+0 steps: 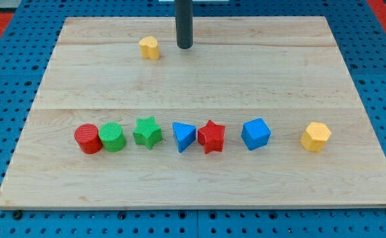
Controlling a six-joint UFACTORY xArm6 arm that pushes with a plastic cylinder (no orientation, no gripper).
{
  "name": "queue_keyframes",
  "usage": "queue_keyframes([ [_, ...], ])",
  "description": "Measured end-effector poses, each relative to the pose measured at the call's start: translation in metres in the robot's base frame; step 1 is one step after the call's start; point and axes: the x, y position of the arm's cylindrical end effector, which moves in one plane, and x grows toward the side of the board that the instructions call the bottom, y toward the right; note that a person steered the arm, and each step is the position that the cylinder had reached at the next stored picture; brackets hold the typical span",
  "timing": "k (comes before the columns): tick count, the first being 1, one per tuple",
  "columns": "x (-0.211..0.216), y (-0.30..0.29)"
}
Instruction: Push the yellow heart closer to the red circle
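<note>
The yellow heart (149, 47) lies near the view's top, left of centre on the wooden board (193, 172). The red circle (87, 139) sits at the left end of a row of blocks in the lower half, touching the green circle (113, 137). My tip (184, 47) is at the view's top, just to the right of the yellow heart with a small gap between them, far above the red circle.
The row continues rightward with a green star (147, 132), a blue triangle (184, 136), a red star (211, 136), a blue cube (256, 133) and a yellow hexagon (316, 136). Blue pegboard surrounds the board.
</note>
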Motion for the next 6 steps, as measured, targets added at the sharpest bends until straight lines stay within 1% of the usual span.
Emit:
queue_keyframes([
  [1,-0.002,-0.072],
  [2,0.004,-0.13],
  [3,0.004,-0.114],
  [4,-0.033,-0.074],
  [5,0.0,-0.075],
  [6,0.047,-0.13],
])
